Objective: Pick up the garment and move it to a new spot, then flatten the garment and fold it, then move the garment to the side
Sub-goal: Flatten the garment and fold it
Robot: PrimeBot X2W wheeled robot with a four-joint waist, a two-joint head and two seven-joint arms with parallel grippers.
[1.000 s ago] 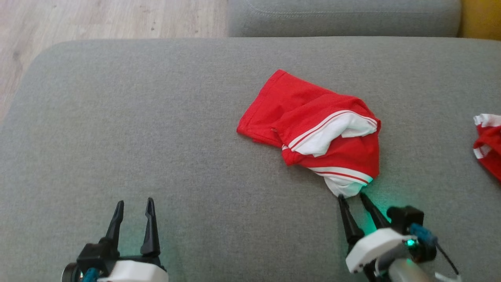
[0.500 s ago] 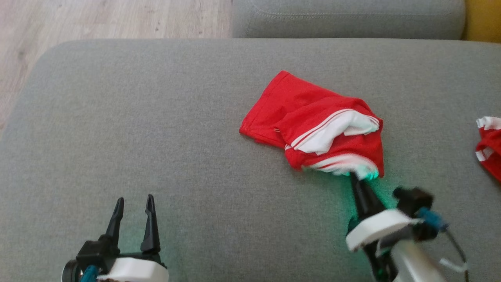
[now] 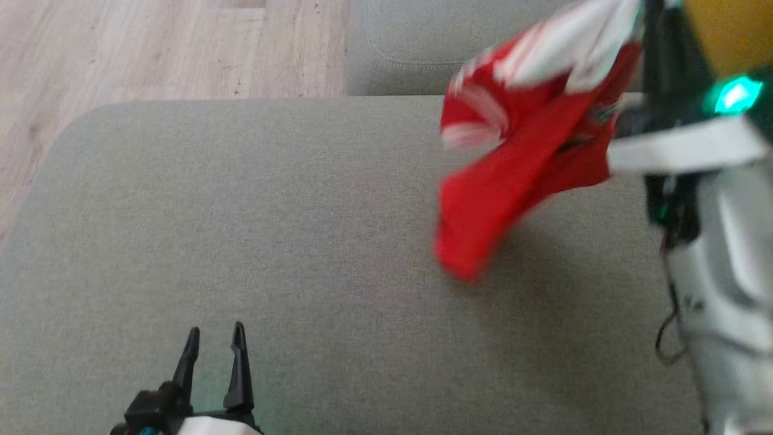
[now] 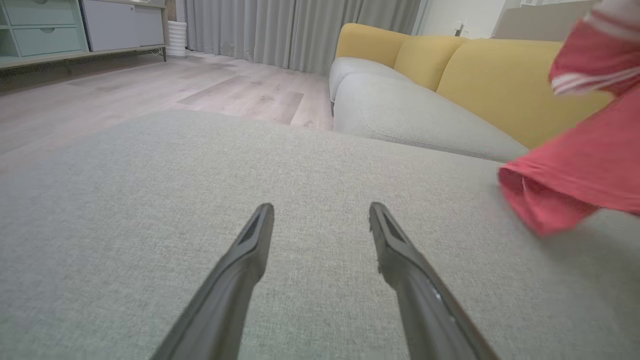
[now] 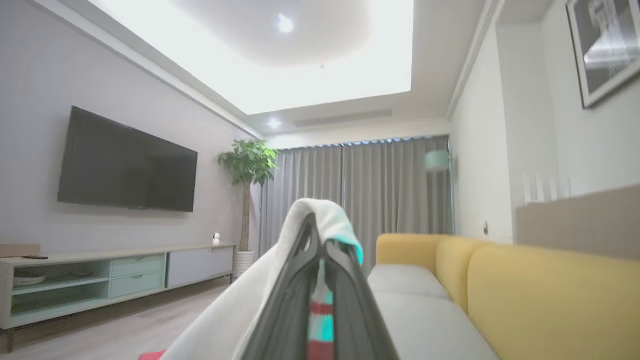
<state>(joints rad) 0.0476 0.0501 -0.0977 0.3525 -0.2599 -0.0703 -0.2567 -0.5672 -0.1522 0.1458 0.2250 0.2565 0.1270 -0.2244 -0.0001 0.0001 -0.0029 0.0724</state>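
Garment (image 3: 519,151) aloft, pinched fast in right gripper (image 5: 317,230); left gripper (image 3: 216,331) spread wide, empty. Lift trailing hem clear of cushion (image 3: 241,211) before swinging across.

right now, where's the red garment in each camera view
Head view: garment hangs at upper right.
Left wrist view: right edge, above the grey cushion.
Right wrist view: bottom centre, its white cloth pinched in the right fingers.
Shared landmark: yellow sofa back.
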